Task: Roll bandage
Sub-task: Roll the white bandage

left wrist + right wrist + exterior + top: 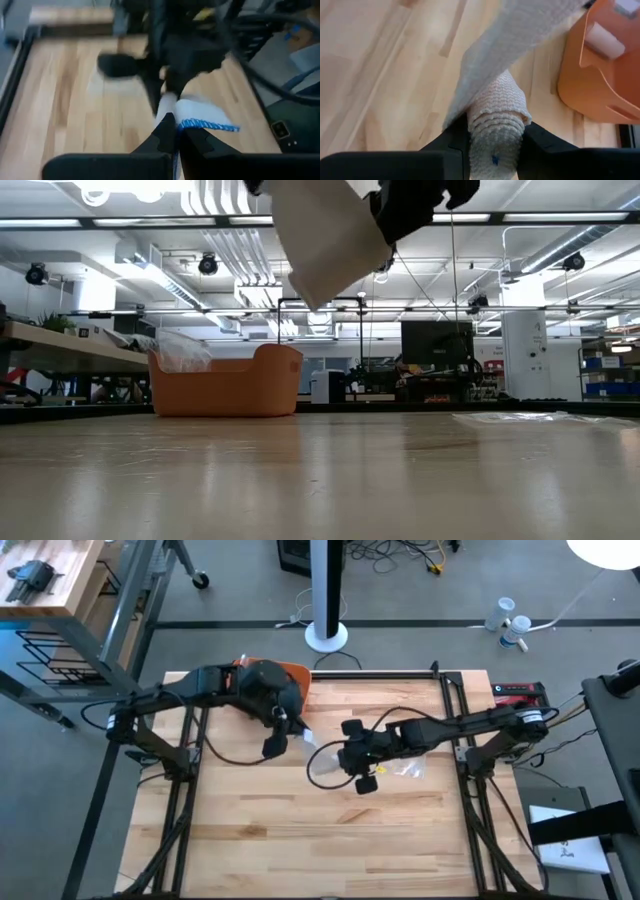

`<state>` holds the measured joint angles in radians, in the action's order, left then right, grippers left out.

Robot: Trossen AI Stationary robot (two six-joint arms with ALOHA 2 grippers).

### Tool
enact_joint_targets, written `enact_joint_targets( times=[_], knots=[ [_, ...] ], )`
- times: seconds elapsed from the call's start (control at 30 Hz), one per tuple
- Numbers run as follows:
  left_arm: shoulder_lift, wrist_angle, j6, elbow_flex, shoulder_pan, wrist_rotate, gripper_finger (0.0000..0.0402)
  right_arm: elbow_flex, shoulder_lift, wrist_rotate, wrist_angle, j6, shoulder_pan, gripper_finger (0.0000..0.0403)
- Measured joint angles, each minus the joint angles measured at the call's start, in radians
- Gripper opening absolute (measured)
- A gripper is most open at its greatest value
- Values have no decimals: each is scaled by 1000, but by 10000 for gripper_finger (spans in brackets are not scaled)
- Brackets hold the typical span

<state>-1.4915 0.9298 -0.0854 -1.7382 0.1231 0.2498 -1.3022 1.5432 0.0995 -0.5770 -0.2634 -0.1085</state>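
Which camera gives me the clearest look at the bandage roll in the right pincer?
The right wrist view: the bandage roll sits large between the right pincer fingers, its loose strip running away. The left wrist view shows only the strip's blue-edged end pinched in the left pincer. The low view shows hanging fabric; the high view barely shows it.

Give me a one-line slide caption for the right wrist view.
Right gripper shut on the partly rolled bandage, its loose tail trailing above the wooden table, beside the orange bin.

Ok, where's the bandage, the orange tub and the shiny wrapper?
Bandage (496,131): right wrist view, on the rolled end.
Orange tub (226,389): low view, on its front wall.
Wrapper (408,769): high view, on its middle, lying on the table.
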Motion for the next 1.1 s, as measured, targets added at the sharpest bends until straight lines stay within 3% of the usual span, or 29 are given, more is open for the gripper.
enact_joint_targets(
  times=[0.13, 0.43, 0.6, 0.67, 0.87, 1.1],
  knots=[
    [-1, 80, 65, 0, 20, -16, 0, 0, 17, -24, 37, -3, -30, 92],
    [-20, 257, 198, -1, 37, 159, 0, 0, 22, -235, 188, -65, -99, 92],
    [-66, 340, 199, -2, 38, 166, 0, 1, 23, -325, 249, -55, -108, 92],
    [-92, 369, 179, -2, 37, 181, 0, 1, 21, -336, 261, -52, -119, 92],
    [-142, 395, 66, -1, 28, 362, 0, 2, 18, -338, 254, -62, -132, 92],
    [-140, 400, -86, 8, 29, 309, 0, -2, 16, -336, 291, -76, -163, 92]
  ],
)
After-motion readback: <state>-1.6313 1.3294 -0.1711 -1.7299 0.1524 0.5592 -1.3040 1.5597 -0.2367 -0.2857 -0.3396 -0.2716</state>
